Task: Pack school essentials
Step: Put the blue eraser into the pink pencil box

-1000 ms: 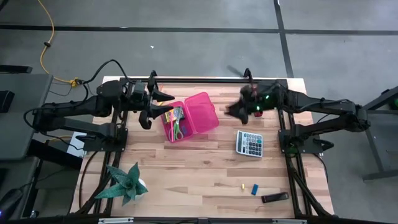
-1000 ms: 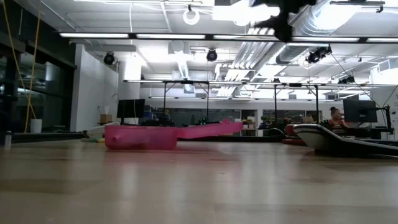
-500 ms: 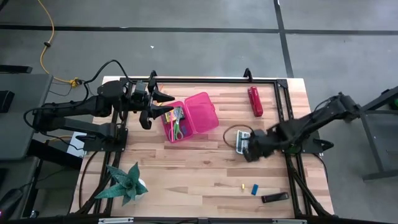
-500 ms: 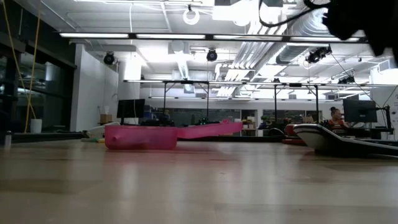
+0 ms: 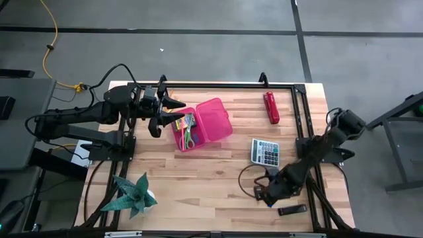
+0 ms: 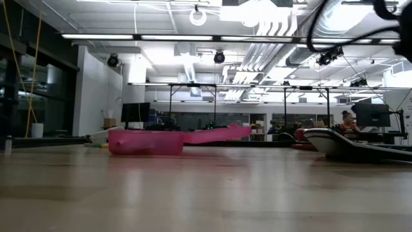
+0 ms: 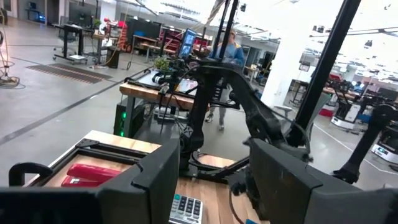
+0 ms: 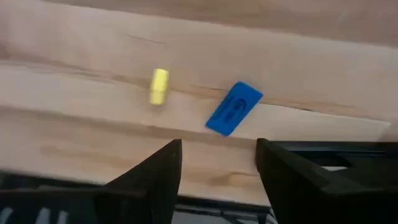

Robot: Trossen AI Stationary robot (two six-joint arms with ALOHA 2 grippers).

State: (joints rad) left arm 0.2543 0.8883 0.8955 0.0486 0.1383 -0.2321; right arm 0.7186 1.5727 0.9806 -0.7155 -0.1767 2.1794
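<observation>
The open pink box (image 5: 198, 125) sits at the far left of the table, with green-handled scissors (image 5: 188, 137) and a crayon box (image 5: 180, 123) inside. My left gripper (image 5: 173, 112) hovers open and level by the box's left edge. My right gripper (image 5: 264, 195) is open at the near right and points steeply down. Its wrist view shows a small yellow piece (image 8: 159, 86) and a blue piece (image 8: 234, 107) lying flat on the wood just beyond the fingers. In the high view the gripper covers both pieces.
A grey calculator (image 5: 265, 152) lies between the box and my right gripper. A red stapler (image 5: 271, 107) lies at the far right. A green plant (image 5: 132, 195) stands at the near left corner. A dark flat object (image 5: 291, 210) lies by the near right edge.
My right gripper has swung from the far right, by the stapler, past the calculator toward the near edge. It has sunk, rolled and tipped from near level to pointing steeply down over the small pieces.
</observation>
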